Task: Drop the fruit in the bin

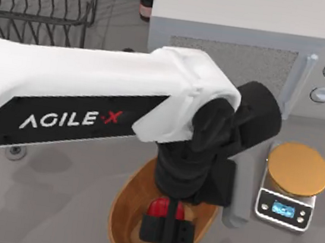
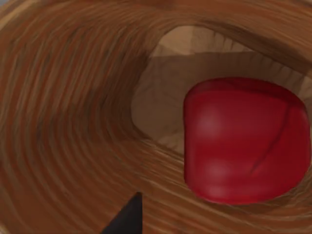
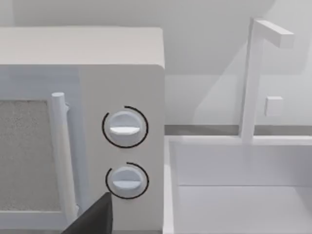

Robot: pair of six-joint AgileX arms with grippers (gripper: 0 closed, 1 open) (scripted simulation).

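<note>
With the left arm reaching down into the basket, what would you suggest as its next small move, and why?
Probably open the fingers and let go. In the top view the left gripper is inside the bin with the fruit at its fingers, and the left wrist view shows the fruit low over the flat base.

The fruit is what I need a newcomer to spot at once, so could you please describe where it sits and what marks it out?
Start at the white microwave at the back of the table, then come forward to the oval brown wooden bin under the left arm. The fruit sits inside it, just behind the left gripper. It is small, glossy and red, unlike the flat orange-topped scale to the bin's right.
</note>
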